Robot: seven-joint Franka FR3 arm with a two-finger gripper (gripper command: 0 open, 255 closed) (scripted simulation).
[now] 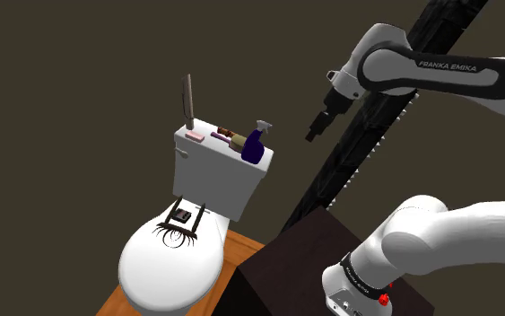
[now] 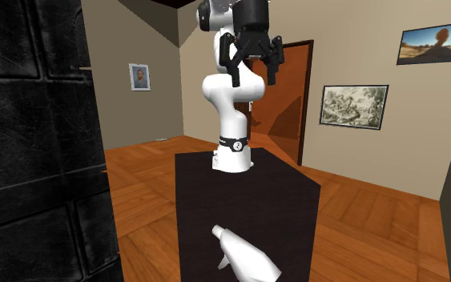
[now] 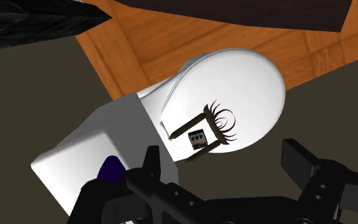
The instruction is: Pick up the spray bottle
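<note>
Your black hand (image 2: 253, 78) is spread; lower it squarely over the dark-blue spray bottle (image 1: 254, 145) on the white toilet tank (image 1: 219, 171).

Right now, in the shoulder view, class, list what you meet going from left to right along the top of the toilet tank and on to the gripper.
pink bar → brown and purple item → dark blue spray bottle → black gripper
</note>
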